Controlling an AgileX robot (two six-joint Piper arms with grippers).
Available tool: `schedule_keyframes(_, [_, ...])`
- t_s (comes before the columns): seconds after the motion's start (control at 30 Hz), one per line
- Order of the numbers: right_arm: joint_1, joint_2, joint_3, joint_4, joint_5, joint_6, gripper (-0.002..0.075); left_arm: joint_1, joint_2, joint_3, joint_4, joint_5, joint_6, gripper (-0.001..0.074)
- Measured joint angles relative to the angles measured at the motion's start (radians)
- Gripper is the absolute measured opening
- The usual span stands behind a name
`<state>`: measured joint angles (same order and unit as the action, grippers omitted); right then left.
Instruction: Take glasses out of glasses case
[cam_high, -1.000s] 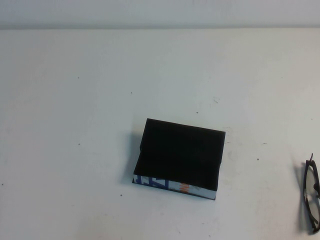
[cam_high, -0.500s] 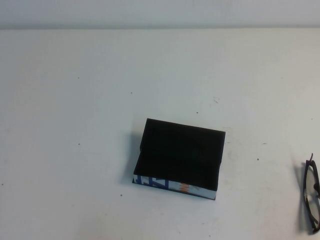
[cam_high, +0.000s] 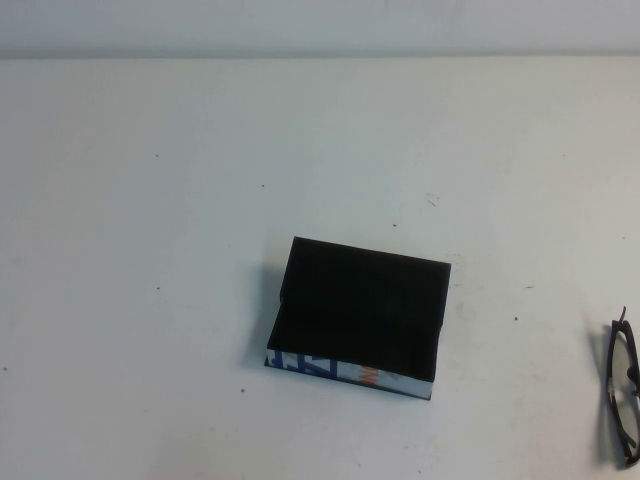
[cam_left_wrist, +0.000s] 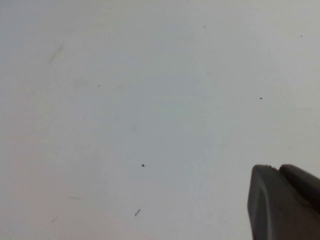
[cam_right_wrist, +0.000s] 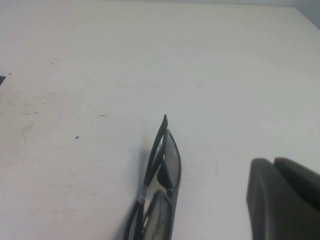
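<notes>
The glasses case (cam_high: 358, 312), a black box with a white side printed in blue and orange, stands open on the white table, its inside dark. The glasses (cam_high: 624, 392) lie folded on the table at the right edge, outside the case. They also show in the right wrist view (cam_right_wrist: 159, 187). My right gripper (cam_right_wrist: 277, 165) hangs beside the glasses, apart from them, shut and empty. My left gripper (cam_left_wrist: 279, 169) is shut and empty over bare table. Neither arm shows in the high view.
The white table (cam_high: 200, 200) has small dark specks and faint scuffs. Its far edge meets a pale wall at the back.
</notes>
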<state>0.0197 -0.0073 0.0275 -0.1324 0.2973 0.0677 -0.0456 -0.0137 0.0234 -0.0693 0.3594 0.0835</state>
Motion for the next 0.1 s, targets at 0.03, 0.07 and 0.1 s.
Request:
schedule_keyframes(0.03, [0.000,0.000,0.000,0.000,0.000,0.000,-0.0018,0.000,0.000,0.000,0.000,0.000,0.000,-0.0005])
schedule_keyframes(0.07, [0.000,0.000,0.000,0.000,0.000,0.000,-0.0018,0.000,0.000,0.000,0.000,0.000,0.000,-0.0005])
schedule_keyframes(0.1, [0.000,0.000,0.000,0.000,0.000,0.000,-0.0018,0.000,0.000,0.000,0.000,0.000,0.000,-0.0005])
